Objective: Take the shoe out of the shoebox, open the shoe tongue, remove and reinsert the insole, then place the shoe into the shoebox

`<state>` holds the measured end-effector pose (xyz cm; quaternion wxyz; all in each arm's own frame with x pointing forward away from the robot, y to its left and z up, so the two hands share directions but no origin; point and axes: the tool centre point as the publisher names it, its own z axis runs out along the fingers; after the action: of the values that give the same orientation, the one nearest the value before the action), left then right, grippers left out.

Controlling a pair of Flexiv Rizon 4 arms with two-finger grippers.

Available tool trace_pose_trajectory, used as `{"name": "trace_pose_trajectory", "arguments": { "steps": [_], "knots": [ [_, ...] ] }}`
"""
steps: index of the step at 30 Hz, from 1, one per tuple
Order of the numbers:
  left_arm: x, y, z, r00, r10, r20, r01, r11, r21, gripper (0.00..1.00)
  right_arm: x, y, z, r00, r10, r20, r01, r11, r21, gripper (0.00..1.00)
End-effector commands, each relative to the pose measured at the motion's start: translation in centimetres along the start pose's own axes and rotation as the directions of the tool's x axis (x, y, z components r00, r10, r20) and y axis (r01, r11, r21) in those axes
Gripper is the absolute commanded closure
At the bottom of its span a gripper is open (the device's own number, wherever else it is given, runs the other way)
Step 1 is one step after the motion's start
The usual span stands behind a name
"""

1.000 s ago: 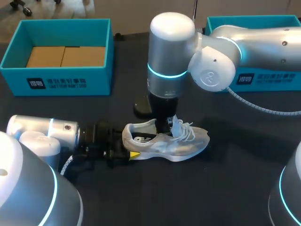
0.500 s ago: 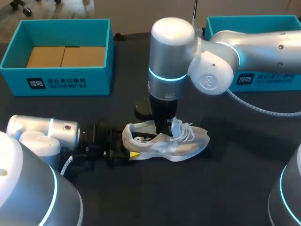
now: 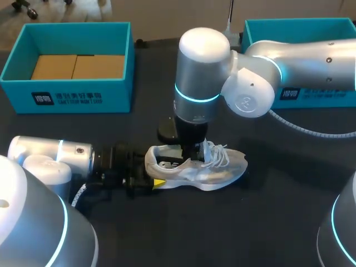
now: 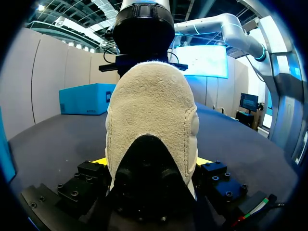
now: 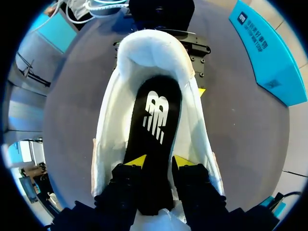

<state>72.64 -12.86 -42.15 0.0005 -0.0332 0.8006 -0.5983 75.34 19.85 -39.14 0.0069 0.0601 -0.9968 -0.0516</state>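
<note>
A light grey shoe (image 3: 214,172) with white laces lies on its sole on the dark table, toe to the right. My left gripper (image 3: 152,173) comes in low from the left, and its fingers hold the heel (image 4: 151,101) from both sides. My right arm comes down from above. My right gripper (image 5: 160,161) is inside the shoe's mouth, just behind the laces. Its yellow fingertips (image 5: 136,160) stand apart over the black insole (image 5: 155,115), which lies flat inside the white lining (image 5: 108,125). In the head view only the right gripper's fingers are hidden by the shoe's collar.
A teal box (image 3: 67,97) with brown cardboard in its bottom stands at the back left. A second teal box (image 3: 311,92) stands at the back right, partly behind my right arm. A coiled cable (image 3: 311,130) hangs from that arm.
My right gripper's fingers have spread from shut to apart inside the shoe, and the arm has sunk slightly. Shoe and left arm have stayed put.
</note>
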Motion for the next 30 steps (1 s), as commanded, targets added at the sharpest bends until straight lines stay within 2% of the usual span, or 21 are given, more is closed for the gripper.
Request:
{"name": "trace_pose_trajectory", "arguments": {
  "steps": [1, 7, 10, 11, 12, 13, 14, 20, 30],
  "knots": [
    [0.1, 0.0, 0.0, 1.000, 0.001, -0.001, -0.001, 1.000, -0.002, 1.00, -0.4, 0.3, 1.3, 1.000, 0.002, -0.011, -0.002, 1.000, -0.009, 0.65],
    [0.1, 0.0, 0.0, 1.000, 0.001, -0.001, -0.001, 1.000, -0.002, 1.00, -0.1, 0.6, 2.1, 0.999, 0.001, -0.042, -0.001, 1.000, -0.020, 0.67],
    [0.1, 0.0, 0.0, 1.000, 0.001, -0.001, -0.001, 1.000, -0.002, 1.00, 0.5, 0.7, 2.6, 0.998, 0.008, -0.066, -0.010, 1.000, -0.025, 0.75],
    [0.1, 0.0, 0.0, 1.000, 0.001, -0.001, -0.001, 1.000, -0.002, 1.00, 0.8, 0.7, 2.7, 0.997, 0.014, -0.074, -0.016, 1.000, -0.027, 0.84],
    [0.1, 0.0, 0.0, 1.000, 0.001, -0.001, -0.001, 1.000, -0.002, 1.00, 0.9, 0.7, 2.7, 0.997, 0.016, -0.075, -0.018, 0.999, -0.027, 0.86],
    [0.1, 0.0, 0.0, 1.000, 0.001, -0.001, -0.001, 1.000, -0.002, 1.00, 1.2, 0.7, 2.8, 0.996, 0.023, -0.082, -0.025, 0.999, -0.026, 0.97],
    [0.1, 0.0, 0.0, 1.000, 0.001, -0.001, -0.001, 1.000, -0.002, 1.00, 1.4, 0.7, 2.7, 0.996, 0.027, -0.085, -0.030, 0.999, -0.026, 1.00],
    [0.1, 0.0, 0.0, 1.000, 0.001, -0.001, -0.001, 1.000, -0.002, 1.00, 2.3, 0.2, 1.9, 0.994, 0.072, -0.088, -0.073, 0.997, -0.013, 1.00],
    [0.1, 0.0, 0.0, 1.000, 0.001, -0.001, -0.001, 1.000, -0.002, 1.00, 2.5, -1.2, -3.0, 0.991, 0.137, -0.011, -0.137, 0.990, -0.019, 1.00]
  ]
}}
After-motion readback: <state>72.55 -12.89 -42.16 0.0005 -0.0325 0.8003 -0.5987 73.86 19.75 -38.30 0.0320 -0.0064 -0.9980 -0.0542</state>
